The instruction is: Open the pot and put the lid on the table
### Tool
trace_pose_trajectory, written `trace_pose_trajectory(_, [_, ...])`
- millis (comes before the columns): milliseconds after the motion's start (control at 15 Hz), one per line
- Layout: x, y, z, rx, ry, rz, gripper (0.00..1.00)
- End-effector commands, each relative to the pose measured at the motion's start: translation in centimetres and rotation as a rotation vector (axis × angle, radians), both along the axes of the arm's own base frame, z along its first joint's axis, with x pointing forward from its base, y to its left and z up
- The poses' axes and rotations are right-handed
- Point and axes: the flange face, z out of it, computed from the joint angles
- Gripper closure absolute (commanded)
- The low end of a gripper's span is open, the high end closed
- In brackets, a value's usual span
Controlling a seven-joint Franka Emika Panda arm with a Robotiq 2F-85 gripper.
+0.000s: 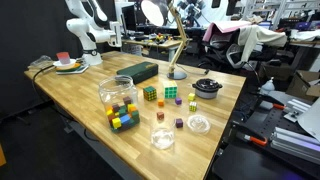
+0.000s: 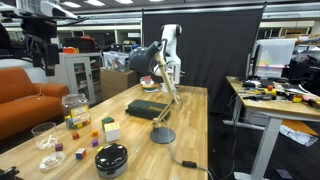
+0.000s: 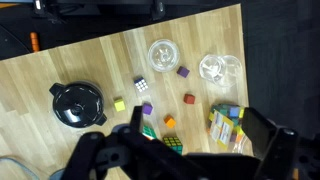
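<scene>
Black and squat, the pot (image 1: 207,90) stands on the bench (image 1: 70,95) close to one edge, not far from the lamp (image 1: 174,45) and its round base; the lid (image 3: 77,99) sits on the pot, knob up, closing it; in the wrist view I see it from straight above, with a small handle sticking out at each side.

My tool (image 3: 190,125) hangs high over the bench, well apart from the pot; its fingers (image 3: 268,140) stand spread wide with nothing between them, only bare wood and small things far below; in that view the pot lies off to the left of the tool, not under it.

A yellow block (image 3: 119,104) lies near the pot, apart from it; further along are a puzzle cube (image 3: 143,86), a purple block (image 3: 184,71) and a red one (image 3: 189,98); two clear dishes (image 3: 162,55) rest side by side beyond them, not touching; the jar (image 1: 118,100) of coloured blocks stands upright toward the other side of the bench, well apart from the pot; a dark flat box (image 1: 138,72) lies behind the jar.
</scene>
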Motion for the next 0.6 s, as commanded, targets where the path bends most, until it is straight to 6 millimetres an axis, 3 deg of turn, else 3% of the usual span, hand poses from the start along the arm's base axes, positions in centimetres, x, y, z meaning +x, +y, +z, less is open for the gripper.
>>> trace_pose_trajectory(0, [0.0,0.0,0.0,0.0,0.001,0.0,0.0])
trace_pose_trajectory(533, [1.1,-1.6,-1.0,-0.014,-0.008,-0.06,0.0])
